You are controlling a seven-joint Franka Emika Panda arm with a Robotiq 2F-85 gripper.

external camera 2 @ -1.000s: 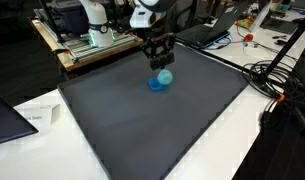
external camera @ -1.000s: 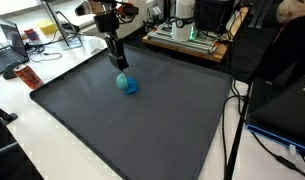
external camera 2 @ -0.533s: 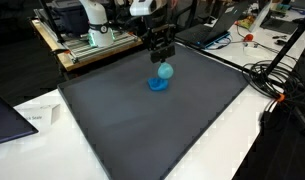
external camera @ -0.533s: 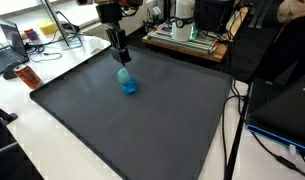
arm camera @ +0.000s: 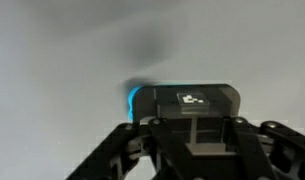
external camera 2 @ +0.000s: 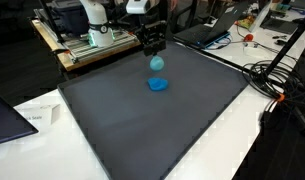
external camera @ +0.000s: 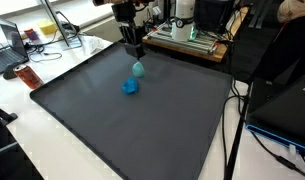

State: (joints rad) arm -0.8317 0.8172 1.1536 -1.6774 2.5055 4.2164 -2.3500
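My gripper (external camera: 135, 54) hangs above the far part of the dark grey mat (external camera: 142, 130), shut on a small pale blue object (external camera: 138, 69) that dangles just below the fingers, clear of the mat. A darker blue object (external camera: 130, 87) lies on the mat a little nearer than it. Both exterior views show this: the gripper (external camera 2: 155, 48), the pale blue object (external camera 2: 157, 63) and the darker blue object (external camera 2: 158, 85) below it. In the wrist view the gripper (arm camera: 187, 120) fills the lower half, and only a blue edge (arm camera: 132, 97) of the object on the mat shows beside the fingers.
A wooden board with white and green equipment (external camera: 192, 35) stands behind the mat's far edge. Cables (external camera 2: 277, 80) trail at one side of the mat. A laptop (external camera: 10, 50) and a red item (external camera: 27, 76) sit on the white table beyond another side.
The gripper has risen and moved toward the mat's far edge, carrying the pale blue object away from the darker blue one, which stayed on the mat.
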